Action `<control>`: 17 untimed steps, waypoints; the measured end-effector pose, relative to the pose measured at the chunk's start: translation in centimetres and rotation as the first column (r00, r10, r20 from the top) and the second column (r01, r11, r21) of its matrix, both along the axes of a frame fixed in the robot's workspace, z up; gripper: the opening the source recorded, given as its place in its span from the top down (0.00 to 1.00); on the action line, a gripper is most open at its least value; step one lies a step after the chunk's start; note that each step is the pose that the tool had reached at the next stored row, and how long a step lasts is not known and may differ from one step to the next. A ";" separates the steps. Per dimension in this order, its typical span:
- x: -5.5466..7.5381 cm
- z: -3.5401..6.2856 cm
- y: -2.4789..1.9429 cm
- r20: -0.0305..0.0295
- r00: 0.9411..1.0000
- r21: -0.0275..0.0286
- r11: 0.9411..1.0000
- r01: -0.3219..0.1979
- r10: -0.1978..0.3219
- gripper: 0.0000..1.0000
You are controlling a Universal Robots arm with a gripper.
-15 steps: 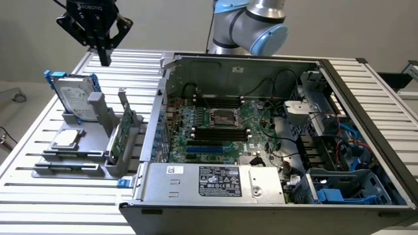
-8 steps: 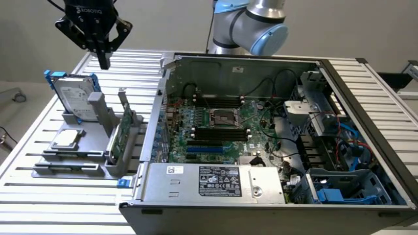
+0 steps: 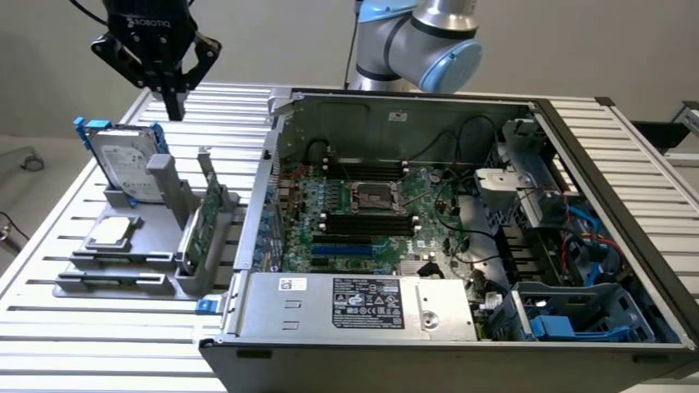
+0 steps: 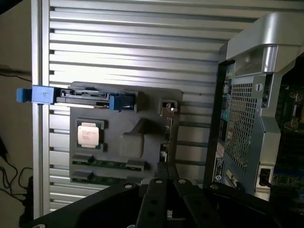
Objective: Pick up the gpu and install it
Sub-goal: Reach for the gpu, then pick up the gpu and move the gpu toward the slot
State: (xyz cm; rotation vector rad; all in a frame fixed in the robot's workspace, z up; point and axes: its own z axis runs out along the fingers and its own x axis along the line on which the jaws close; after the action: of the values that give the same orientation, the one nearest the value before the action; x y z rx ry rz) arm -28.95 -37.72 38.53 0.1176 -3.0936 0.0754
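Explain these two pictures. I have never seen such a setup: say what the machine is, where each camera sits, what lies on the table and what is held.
The machine is a robot arm ending in a black gripper, a two-fingered claw. One picture comes from a camera off the arm that sees the whole scene. The other comes from a camera on the wrist, looking down past the gripper. On the slatted metal table sits a grey holder carrying a hard drive with blue rails, a small square chip and the gpu, standing on edge. Beside it is an open computer case. The gripper is shut, holds nothing and hangs above the holder.
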 end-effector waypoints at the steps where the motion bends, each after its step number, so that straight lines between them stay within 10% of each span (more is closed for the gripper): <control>1: 0.0 -0.01 -0.07 0.004 1.000 0.000 1.000 -0.004 0.004 0.89; 17: 0.0 -0.08 -0.13 0.010 0.999 -0.005 0.999 -0.032 0.032 0.89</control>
State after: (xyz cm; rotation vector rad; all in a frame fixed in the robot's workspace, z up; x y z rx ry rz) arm -28.95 -37.86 38.46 0.1668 -3.1015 0.0846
